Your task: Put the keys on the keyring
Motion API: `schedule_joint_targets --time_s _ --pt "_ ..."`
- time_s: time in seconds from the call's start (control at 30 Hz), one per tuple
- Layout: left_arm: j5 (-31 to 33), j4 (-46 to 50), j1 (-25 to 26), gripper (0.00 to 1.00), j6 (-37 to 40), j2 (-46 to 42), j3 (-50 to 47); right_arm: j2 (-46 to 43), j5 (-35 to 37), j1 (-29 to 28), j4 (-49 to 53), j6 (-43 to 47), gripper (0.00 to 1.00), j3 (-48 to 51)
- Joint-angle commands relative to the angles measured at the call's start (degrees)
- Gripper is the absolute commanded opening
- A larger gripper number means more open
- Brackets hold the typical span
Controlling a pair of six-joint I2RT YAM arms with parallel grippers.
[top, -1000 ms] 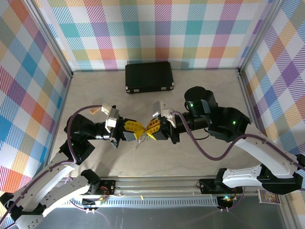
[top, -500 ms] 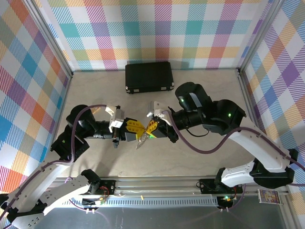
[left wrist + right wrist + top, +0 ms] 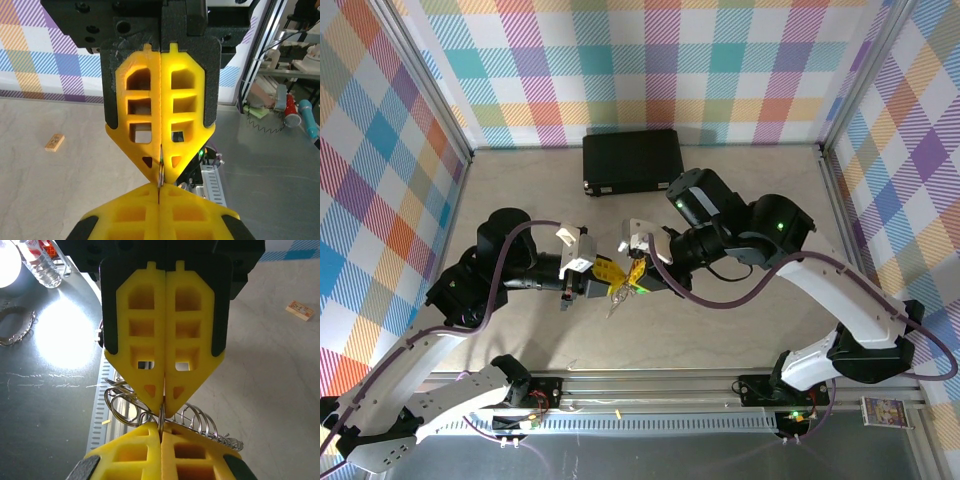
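Observation:
My two grippers meet tip to tip above the middle of the table. The left gripper (image 3: 611,276) (image 3: 158,186) is shut on the keyring (image 3: 617,294), a thin silver loop hanging below the tips. In the right wrist view the keyring (image 3: 125,407) carries several small silver rings, fanned out behind the left gripper (image 3: 164,410). The right gripper (image 3: 636,274) (image 3: 161,426) is shut on a thin metal piece with a green glint, the green-headed key (image 3: 632,290) (image 3: 162,161), seen edge-on. The key's blade is hidden between the pads, and I cannot tell whether it is threaded on the loop.
A black rectangular case (image 3: 632,161) lies at the back of the table. A small wooden block (image 3: 54,142) (image 3: 300,310) lies on the table surface. The aluminium rail (image 3: 650,388) runs along the near edge, with plaid walls on three sides.
Both arms have swung in, the left elbow to the right and the right elbow up and to the left. The pinched tips have stayed almost in place, sinking slightly.

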State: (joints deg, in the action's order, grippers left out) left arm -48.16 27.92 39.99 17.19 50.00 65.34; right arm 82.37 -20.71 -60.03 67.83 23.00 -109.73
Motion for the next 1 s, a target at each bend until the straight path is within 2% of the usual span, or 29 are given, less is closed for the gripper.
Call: schedule_joint_targets --time_s 0.0,0.1,0.2,0.27,0.47,0.63,0.77,0.83,0.9,0.97 --pt "-2.6 -8.6 0.5 0.0 -4.8 -1.6 -2.7 -1.3 -2.4 -0.1 -2.3 0.2 0.0 -0.2" --pt "-2.7 -18.4 0.5 0.0 -10.5 -3.4 -5.6 -2.1 -1.2 0.0 -3.5 -1.2 0.0 0.4" --pt "-4.2 -26.6 0.5 0.0 -15.9 -3.9 -7.5 -3.6 -0.6 -0.1 -6.1 -3.1 0.14 2.5" --pt "-4.9 -31.3 0.5 0.0 -18.8 -4.1 -8.5 -4.9 -0.7 0.0 -8.4 -4.3 0.17 4.2" --pt "-5.8 -42.5 0.5 0.0 -25.9 -4.7 -11.4 -8.4 0.8 0.0 -13.5 -6.2 0.19 7.6" --pt "-5.8 -50.5 0.5 0.0 -31.3 -5.2 -14.2 -9.9 0.7 0.0 -15.9 -6.7 0.12 8.6" --pt "-5.8 -52.2 0.4 0.0 -32.6 -5.2 -15.1 -10.1 1.4 0.0 -16.6 -6.4 0.01 8.8" --pt "-5.6 -50.7 0.5 0.0 -31.8 -5.4 -15.2 -10.1 1.8 0.0 -16.3 -6.1 0.0 8.7" --pt "-5.2 -46.1 0.5 0.0 -29.2 -5.7 -14.4 -10.0 2.2 0.0 -15.6 -5.5 0.0 8.4" --pt "-4.2 -37.1 0.4 0.0 -23.2 -5.9 -12.1 -9.5 2.8 0.0 -14.0 -4.6 0.0 7.6"
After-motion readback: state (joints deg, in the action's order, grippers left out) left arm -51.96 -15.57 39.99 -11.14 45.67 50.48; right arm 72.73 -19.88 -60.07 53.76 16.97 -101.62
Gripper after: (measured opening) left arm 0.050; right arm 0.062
